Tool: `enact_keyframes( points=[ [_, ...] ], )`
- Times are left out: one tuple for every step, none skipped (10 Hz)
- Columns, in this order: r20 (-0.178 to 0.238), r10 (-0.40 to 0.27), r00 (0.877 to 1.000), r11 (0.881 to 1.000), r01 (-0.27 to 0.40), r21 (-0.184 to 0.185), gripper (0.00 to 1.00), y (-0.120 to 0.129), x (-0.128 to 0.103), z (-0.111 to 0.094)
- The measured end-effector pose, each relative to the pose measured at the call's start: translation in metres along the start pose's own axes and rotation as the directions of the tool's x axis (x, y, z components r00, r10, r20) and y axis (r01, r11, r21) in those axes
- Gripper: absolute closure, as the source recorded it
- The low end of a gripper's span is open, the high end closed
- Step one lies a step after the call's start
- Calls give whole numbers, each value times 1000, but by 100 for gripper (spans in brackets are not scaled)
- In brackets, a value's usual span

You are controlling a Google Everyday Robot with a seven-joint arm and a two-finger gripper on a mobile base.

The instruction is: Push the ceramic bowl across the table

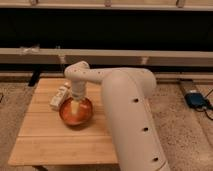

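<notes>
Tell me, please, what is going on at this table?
The robot's big white arm reaches down over the low, light wooden plank table. Its tool is down inside the round, glossy orange-red ceramic bowl near the table's middle. A small white bottle lies close beside the bowl, towards the table's far left.

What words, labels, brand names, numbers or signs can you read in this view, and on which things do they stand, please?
None can be read.
The pale bottle lying left of the ceramic bowl may carry a label, but it is too blurred to read.
The bowl, the table, the arm and the gripper, which is down inside the bowl, show no print.
</notes>
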Motion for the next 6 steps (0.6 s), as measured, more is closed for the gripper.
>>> enact_keyframes(
  points=[
    [-2, 4, 1000, 1000, -4, 16, 20, -7, 2, -2],
    [-6, 8, 1000, 1000, -7, 25, 20, -12, 4, -3],
    [-11, 15, 1000, 999, -15, 44, 20, -24, 6, -4],
    [-20, 20, 1000, 998, -19, 55, 20, -33, 11, -6],
    [-28, 26, 999, 998, -24, 62, 20, -41, 15, -6],
    [-36, 32, 999, 997, -29, 68, 20, -49, 19, -6]
  ],
)
